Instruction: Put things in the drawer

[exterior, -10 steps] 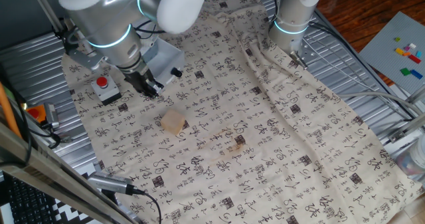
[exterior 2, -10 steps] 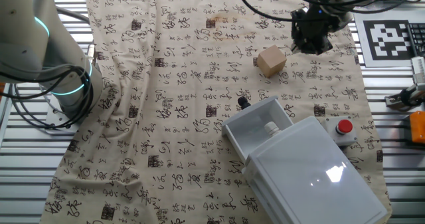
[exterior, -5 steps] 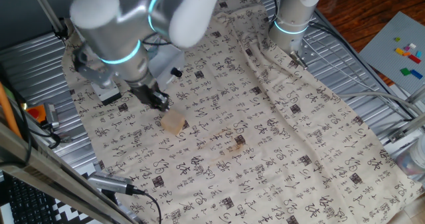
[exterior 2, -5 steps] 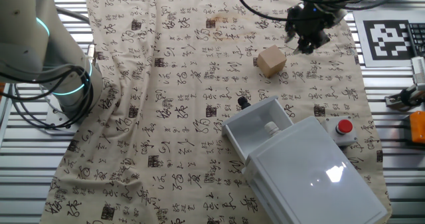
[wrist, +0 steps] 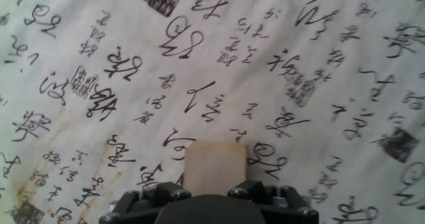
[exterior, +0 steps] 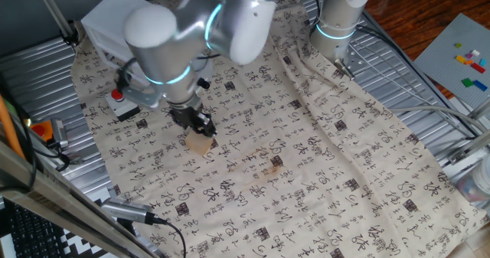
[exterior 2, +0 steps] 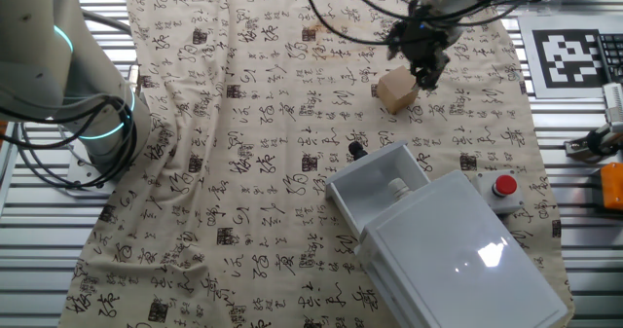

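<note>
The tan block [exterior: 200, 144] lies on the printed cloth [exterior: 306, 158]; it also shows in the other fixed view [exterior 2: 396, 91] and at the bottom middle of the hand view [wrist: 214, 167]. My gripper [exterior: 200, 126] hovers right over the block's top, also seen in the other fixed view [exterior 2: 424, 67]. Its jaws stand open, one on each side of the block's near edge, and hold nothing. The white cabinet [exterior 2: 458, 250] has its drawer [exterior 2: 343, 194] pulled out toward the block, with a small white piece inside.
A grey box with a red button [exterior 2: 504, 186] stands beside the cabinet, also seen behind my arm [exterior: 116, 97]. A second arm's base [exterior 2: 88, 124] stands at the cloth's far side. Metal slats surround the cloth. A small black knob [exterior 2: 356, 151] is at the drawer's front.
My gripper has moved from near the red button across to the block and come down over it. The block and drawer have not moved.
</note>
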Controlling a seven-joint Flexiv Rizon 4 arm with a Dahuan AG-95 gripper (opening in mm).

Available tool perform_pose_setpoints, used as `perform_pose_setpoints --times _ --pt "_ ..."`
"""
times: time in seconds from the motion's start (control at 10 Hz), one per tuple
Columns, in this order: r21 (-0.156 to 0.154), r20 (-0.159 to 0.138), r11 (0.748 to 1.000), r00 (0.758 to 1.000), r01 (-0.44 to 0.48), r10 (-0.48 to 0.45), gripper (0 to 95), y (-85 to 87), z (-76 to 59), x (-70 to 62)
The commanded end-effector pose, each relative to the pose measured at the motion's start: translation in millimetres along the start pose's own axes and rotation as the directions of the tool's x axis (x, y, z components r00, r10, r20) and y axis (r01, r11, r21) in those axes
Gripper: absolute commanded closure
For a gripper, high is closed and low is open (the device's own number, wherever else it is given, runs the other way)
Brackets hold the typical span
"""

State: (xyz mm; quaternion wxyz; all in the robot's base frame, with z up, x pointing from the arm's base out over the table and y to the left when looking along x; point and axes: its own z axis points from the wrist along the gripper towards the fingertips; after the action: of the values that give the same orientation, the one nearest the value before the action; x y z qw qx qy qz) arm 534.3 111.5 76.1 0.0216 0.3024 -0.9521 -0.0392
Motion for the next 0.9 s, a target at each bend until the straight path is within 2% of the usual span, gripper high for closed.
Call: perform_pose_setpoints --times 0.1,0.7,0.9 --pt "0.010 0.007 1.000 1.000 0.004 -0.004 19.0 -1.3 7.4 1.2" --pt "0.028 0.031 0.999 0.999 -0.020 0.019 19.0 -5.3 25.8 1.3" --pt "0.033 0.041 0.997 0.997 -0.067 0.066 95.0 -5.9 30.3 1.6"
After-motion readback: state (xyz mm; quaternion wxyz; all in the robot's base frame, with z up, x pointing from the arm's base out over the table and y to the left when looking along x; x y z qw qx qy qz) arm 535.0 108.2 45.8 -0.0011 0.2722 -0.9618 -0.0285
